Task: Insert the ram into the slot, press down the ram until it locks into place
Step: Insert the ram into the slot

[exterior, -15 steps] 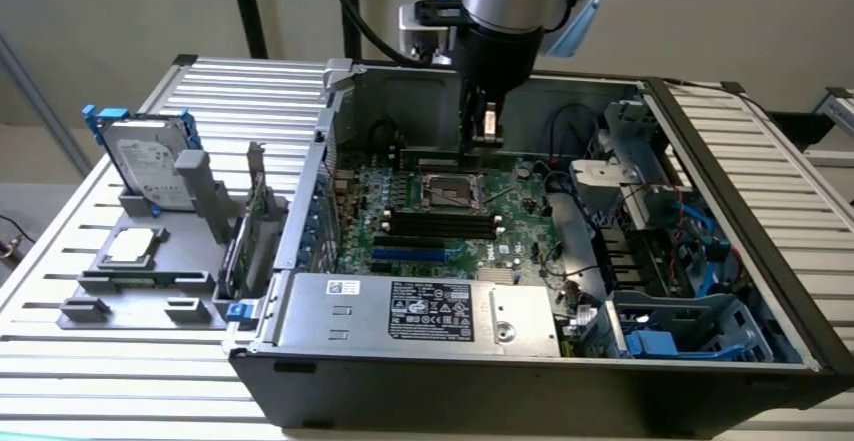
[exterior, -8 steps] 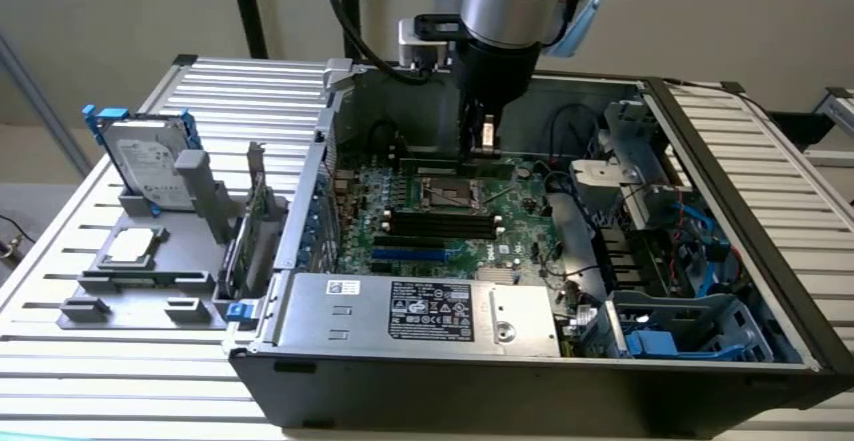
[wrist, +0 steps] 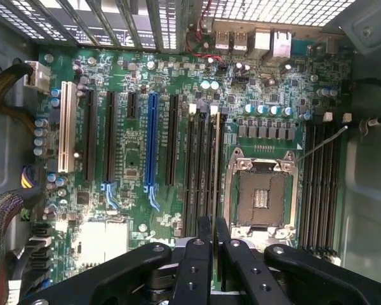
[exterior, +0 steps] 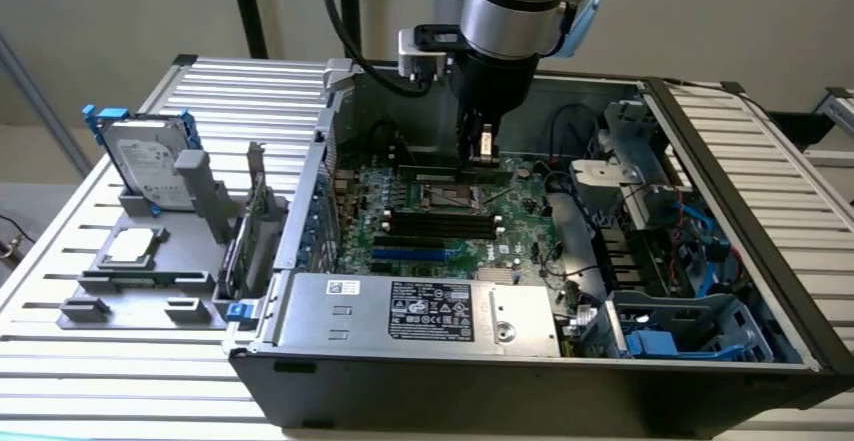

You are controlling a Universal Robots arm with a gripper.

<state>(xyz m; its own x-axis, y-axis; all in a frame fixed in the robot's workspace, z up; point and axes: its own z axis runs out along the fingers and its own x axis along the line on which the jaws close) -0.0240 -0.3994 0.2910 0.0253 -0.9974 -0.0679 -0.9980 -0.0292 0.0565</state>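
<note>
claw [wrist: 213,223] was clenched on the ram [wrist: 214,159], holding it edge-down above the slots [wrist: 192,165] beside the cpu socket [wrist: 261,198].

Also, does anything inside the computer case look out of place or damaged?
Nothing looks damaged or spilled. One oddity: the CPU socket is empty, and a thin metal rod, probably its unlatched lever, slants from its corner over the memory slots beside it. The claw holds the ram edge-on.
</note>
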